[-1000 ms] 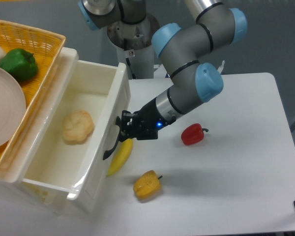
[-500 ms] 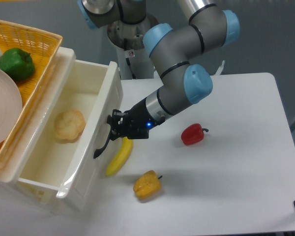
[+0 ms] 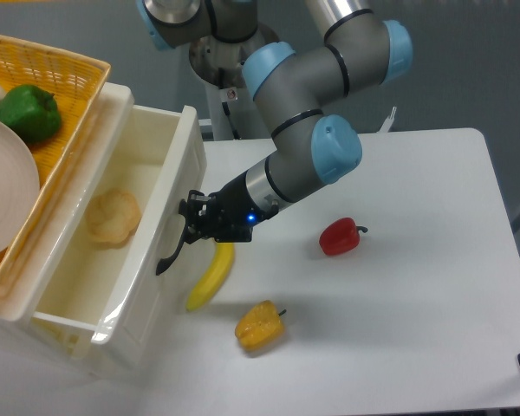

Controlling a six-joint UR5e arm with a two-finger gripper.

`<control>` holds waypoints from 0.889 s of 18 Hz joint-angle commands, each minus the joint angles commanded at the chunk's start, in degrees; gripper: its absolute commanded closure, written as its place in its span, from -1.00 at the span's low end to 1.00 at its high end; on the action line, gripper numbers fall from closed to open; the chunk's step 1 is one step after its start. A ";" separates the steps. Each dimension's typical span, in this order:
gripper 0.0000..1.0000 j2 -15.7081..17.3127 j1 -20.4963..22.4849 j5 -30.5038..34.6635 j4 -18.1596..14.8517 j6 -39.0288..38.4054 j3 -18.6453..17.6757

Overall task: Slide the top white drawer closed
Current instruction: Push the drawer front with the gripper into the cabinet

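Note:
The top white drawer (image 3: pixel 160 208) stands partly open at the left, with a pale bread roll (image 3: pixel 113 217) inside. Its black curved handle (image 3: pixel 173 250) is on the panelled front. My gripper (image 3: pixel 193 225) is pressed against the drawer front at the handle's upper end; its dark fingers look closed together. The lower drawer is hidden under the top one.
A yellow banana (image 3: pixel 211 276) lies just below the gripper beside the drawer front. A yellow pepper (image 3: pixel 260 325) and a red pepper (image 3: pixel 340 236) lie on the white table. A wicker basket (image 3: pixel 65 130) with a green pepper (image 3: pixel 30 113) and a plate sits on the cabinet.
The gripper has pushed left, and the drawer front has slid left with it. The drawer is less open than before. The roll has shifted left with it.

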 joint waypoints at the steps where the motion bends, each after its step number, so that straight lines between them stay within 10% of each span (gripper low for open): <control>1: 1.00 0.26 -0.09 0.00 0.00 -0.09 -0.44; 16: 1.00 1.85 -6.06 0.53 0.79 -3.25 -2.81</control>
